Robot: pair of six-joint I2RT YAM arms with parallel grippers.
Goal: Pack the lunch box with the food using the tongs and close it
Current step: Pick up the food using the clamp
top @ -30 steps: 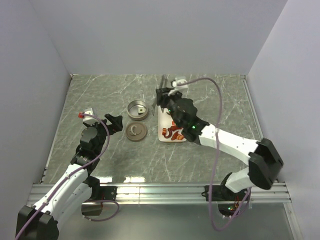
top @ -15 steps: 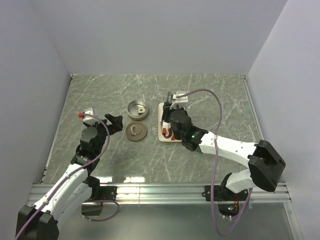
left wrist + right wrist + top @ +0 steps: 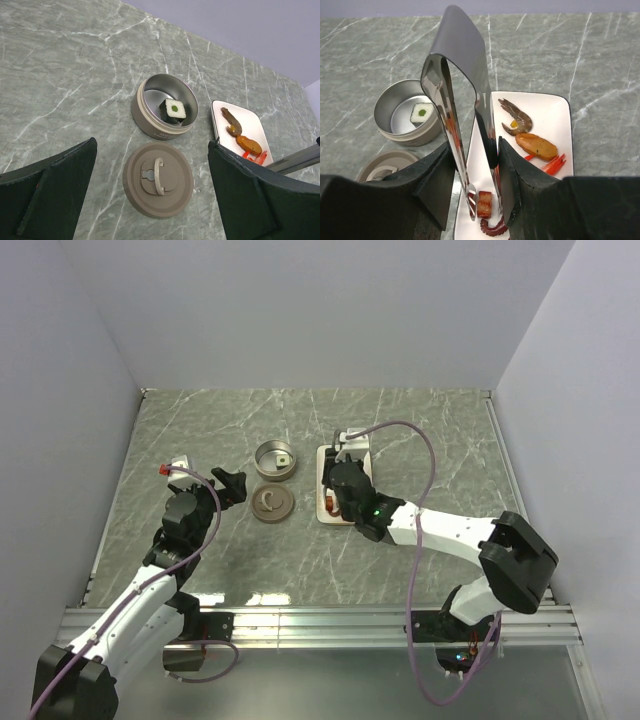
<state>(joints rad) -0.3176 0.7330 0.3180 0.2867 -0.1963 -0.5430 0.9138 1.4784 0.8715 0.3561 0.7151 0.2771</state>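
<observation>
Left gripper: my left gripper (image 3: 232,484) is spread wide with nothing between the fingers. It hangs over the table (image 3: 430,430), near and left of the tin.
Lid: the round brown lid (image 3: 158,179) lies flat on the table with its curved handle up. It is just near of the lunch box and apart from it.
Lunch box: the lunch box (image 3: 150,127) stands uncovered, left of the plate and just beside its far-left corner.
Inside the box: one dark-and-white sushi cube (image 3: 175,110) with a green dot sits on the silvery floor.
Tongs: the tongs (image 3: 462,60) stand steeply, joined end up. Their two slim arms run down to the near-left part of the plate.
Right gripper: my right gripper (image 3: 474,172) is clamped on the tongs, one finger pressing each arm from outside.
At the tong tips: a small brown cube (image 3: 484,204) lies between the tips. Whether they pinch it I cannot tell. A dark red tentacle (image 3: 492,230) curls just near of it.
Plate: the white plate (image 3: 555,112) lies lengthwise, near to far.
Right half of the plate: a shrimp (image 3: 516,119) at the far end, an orange piece (image 3: 536,145) just near of it, and red strips (image 3: 552,164) at that piece's near-right end.
</observation>
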